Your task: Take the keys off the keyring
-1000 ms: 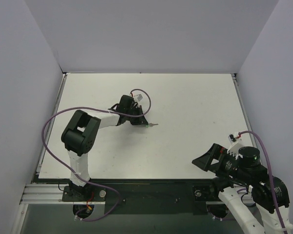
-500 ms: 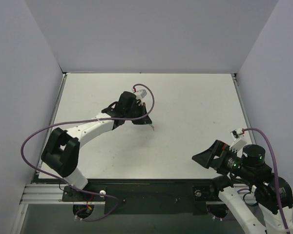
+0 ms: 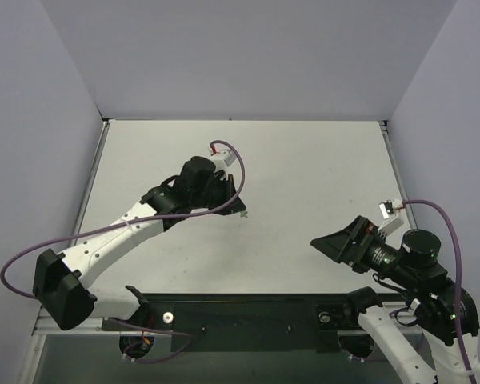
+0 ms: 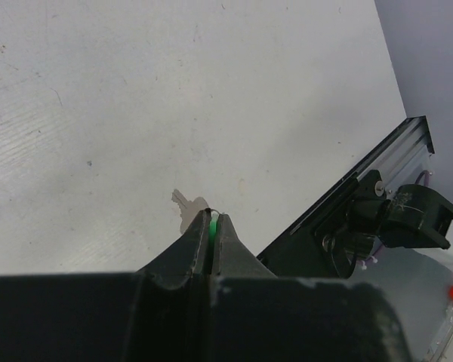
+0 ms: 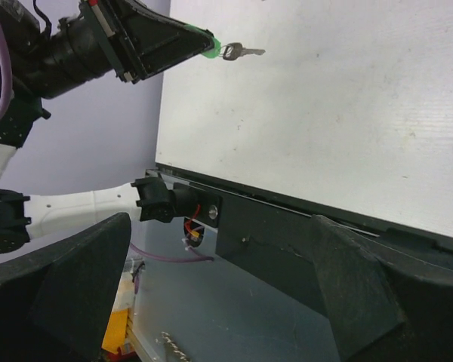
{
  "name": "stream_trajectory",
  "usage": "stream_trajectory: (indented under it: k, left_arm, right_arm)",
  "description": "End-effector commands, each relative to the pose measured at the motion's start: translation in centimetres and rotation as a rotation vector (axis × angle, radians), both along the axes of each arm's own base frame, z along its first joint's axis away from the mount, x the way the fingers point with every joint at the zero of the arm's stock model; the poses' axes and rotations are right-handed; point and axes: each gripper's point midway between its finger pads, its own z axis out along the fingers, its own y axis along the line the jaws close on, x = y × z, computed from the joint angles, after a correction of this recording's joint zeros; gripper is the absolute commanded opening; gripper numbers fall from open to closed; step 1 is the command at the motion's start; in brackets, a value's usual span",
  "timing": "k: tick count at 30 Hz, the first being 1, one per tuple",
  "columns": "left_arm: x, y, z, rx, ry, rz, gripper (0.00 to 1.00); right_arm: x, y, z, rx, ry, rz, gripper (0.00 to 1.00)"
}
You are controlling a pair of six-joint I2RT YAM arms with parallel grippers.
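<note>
Where the left gripper (image 4: 211,220) shows in its own wrist view, its two dark fingertips are pressed together, pinching the keyring (image 5: 214,45), a bright green tag, of which only a sliver shows at the very tips.
Item: key (image 5: 243,52), silver-grey, hung on the small ring at the tag's end, jutting out past the fingertips over the white table (image 3: 320,168); it does not touch the surface.
Item: right gripper (image 3: 337,244), well apart at the table's near right edge, fingers (image 5: 68,286) spread wide, holding and touching nothing.
Markings on the key: too small to read.
</note>
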Motion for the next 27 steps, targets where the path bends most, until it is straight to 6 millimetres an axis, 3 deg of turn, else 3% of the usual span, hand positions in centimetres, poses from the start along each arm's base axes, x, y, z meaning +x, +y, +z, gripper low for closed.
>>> stream_trajectory:
  k: [1, 13, 14, 15, 16, 27]
  left_arm:
    - [-1.3, 0.9, 5.3, -0.067, -0.068, 0.029, 0.00]
    - [-5.7, 1.8, 12.7, -0.242, -0.114, -0.053, 0.00]
    - [-6.0, 1.8, 13.4, -0.261, -0.123, -0.064, 0.00]
    - [-6.3, 2.0, 14.1, -0.281, -0.129, -0.065, 0.00]
    - [-6.7, 1.8, 14.6, -0.302, -0.129, -0.075, 0.00]
    - [-10.8, 0.8, 19.7, -0.526, -0.165, -0.247, 0.00]
  right_arm:
    - [1.2, 1.4, 2.9, 0.116, -0.066, 0.015, 0.98]
    - [3.1, 2.7, 8.1, 0.299, -0.198, 0.015, 0.98]
    - [3.1, 2.9, 9.6, 0.353, -0.233, 0.023, 0.98]
    - [3.4, 3.2, 9.2, 0.389, -0.203, 0.020, 0.98]
    - [3.4, 3.4, 10.4, 0.425, -0.249, 0.034, 0.98]
    - [4.2, 4.2, 14.4, 0.607, -0.303, 0.065, 0.98]
